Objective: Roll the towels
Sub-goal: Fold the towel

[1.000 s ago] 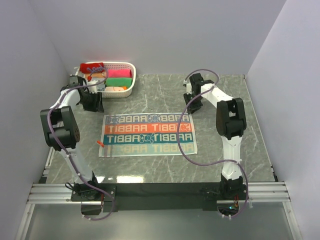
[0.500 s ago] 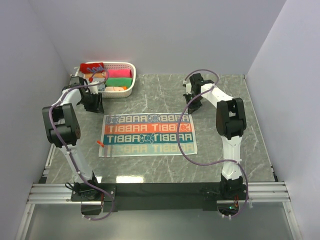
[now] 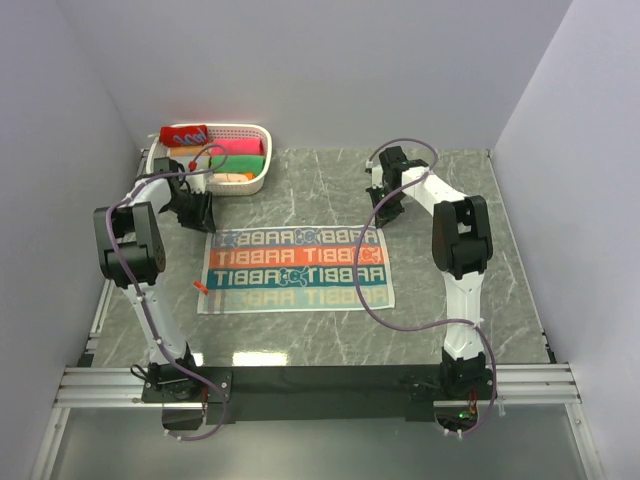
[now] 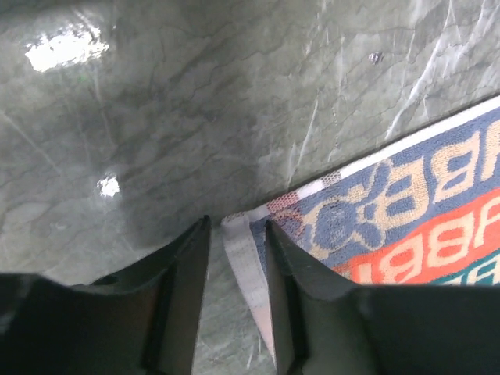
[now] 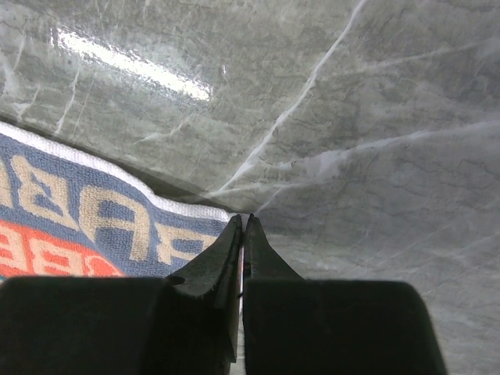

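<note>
Flat terry towel (image 3: pixel 295 268), striped blue/orange/teal with RABBIT lettering, lies mid-frame on the glossy marble-look table (image 3: pixel 470 190). Left gripper (image 4: pixel 237 228): jaws apart, straddling the white woven hem at the towel's upper-left corner. Right gripper (image 5: pixel 243 225): wedge tips pressed together at the upper-right corner's white edge; can't tell if cloth is pinched.

Our left arm (image 3: pixel 128 240) has swung its elbow in toward the right and farther from the near edge. It has lowered the left jaws at the far left corner of the towel (image 3: pixel 295 268). They have narrowed and now straddle its white hem. Our right jaws have closed together on the towel's far right corner.
</note>
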### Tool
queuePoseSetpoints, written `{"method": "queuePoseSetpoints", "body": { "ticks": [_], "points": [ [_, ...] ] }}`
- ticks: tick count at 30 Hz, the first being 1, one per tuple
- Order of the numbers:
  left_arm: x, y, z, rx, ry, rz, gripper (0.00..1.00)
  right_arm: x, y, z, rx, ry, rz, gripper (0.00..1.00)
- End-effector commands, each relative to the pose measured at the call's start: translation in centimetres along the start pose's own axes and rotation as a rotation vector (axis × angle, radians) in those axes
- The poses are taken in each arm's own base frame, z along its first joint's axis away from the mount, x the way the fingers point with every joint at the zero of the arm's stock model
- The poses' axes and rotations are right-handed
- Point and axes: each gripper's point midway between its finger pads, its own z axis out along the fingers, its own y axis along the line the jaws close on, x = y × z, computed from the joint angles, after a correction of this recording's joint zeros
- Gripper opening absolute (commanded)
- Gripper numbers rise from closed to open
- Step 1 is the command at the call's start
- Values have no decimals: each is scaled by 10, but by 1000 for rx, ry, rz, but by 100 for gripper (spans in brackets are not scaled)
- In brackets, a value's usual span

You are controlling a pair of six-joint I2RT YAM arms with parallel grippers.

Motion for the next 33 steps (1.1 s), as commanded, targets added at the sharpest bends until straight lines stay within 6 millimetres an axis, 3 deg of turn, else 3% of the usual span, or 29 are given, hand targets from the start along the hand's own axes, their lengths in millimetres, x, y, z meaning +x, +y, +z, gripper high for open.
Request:
{"method": "queuePoseSetpoints", "body": {
  "ticks": [1,6,11,14,20,24,27,33],
  "points": [
    [-6,-4,3,9,-10,44,39,-12,3,-11,-9,-39,-19,0],
    [-4,-8,7,24,-2,41,28,-17,3,-11,-22,-50,-19,0],
    [-2,-11,5,36,7,49,8,-29,-7,-16,-14,-75,-13,0],
    [-13,-9,-2,15,-29,70,1,-37,-12,-18,-16,-90,-4,0],
    [-50,-3,-33,-10,-155,87,1,-57,-16,-35,-54,-152,5,0],
    [-63,-15,-65,21,-226,149,0,-59,-8,-62,-86,-196,-19,0],
    [-57,-25,-81,41,-243,210,0,-48,1,-75,-123,-192,-47,0],
    [-29,-46,-99,104,-234,283,0,-20,7,-79,-150,-131,-85,0]
  ]
}}
